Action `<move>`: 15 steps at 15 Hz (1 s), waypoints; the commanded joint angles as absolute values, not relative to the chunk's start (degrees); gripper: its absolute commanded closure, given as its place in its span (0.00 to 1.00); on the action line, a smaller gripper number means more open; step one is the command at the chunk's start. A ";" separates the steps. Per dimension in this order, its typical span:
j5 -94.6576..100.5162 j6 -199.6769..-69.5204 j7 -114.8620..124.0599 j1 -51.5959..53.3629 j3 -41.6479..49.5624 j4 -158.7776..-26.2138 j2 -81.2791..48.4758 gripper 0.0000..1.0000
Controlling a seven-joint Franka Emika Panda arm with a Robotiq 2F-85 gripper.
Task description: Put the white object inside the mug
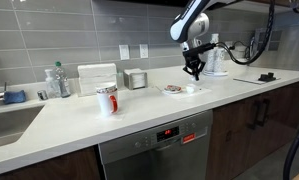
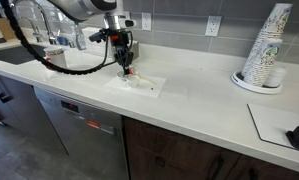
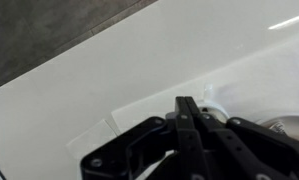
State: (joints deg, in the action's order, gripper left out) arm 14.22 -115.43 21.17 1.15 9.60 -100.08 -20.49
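The mug [image 1: 107, 99], white with red markings, stands upright on the counter, well to the left of my gripper in an exterior view. My gripper [image 1: 194, 70] hangs pointing down just over a flat white mat [image 2: 139, 84] on the counter; it shows in both exterior views [image 2: 124, 64]. In the wrist view the two black fingers [image 3: 189, 112] are pressed together with no gap. A small white cup, seemingly the white object [image 3: 212, 100], lies on the mat just beyond the fingertips. I cannot tell whether the fingers touch it.
A clear bottle [image 1: 59, 80], a white boxy appliance [image 1: 97, 77] and a metal canister [image 1: 137, 79] line the back wall. A sink [image 1: 7, 122] lies at the far left. A stack of paper cups [image 2: 266, 48] and a black item [image 2: 298, 136] sit further along the counter.
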 commanded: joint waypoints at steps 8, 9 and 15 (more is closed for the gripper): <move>13.35 -108.85 9.51 -1.35 7.44 -90.27 -27.75 1.00; 13.15 -108.11 8.25 -1.51 7.23 -89.32 -28.40 1.00; 13.49 -102.93 3.24 -1.94 6.47 -84.11 -32.06 1.00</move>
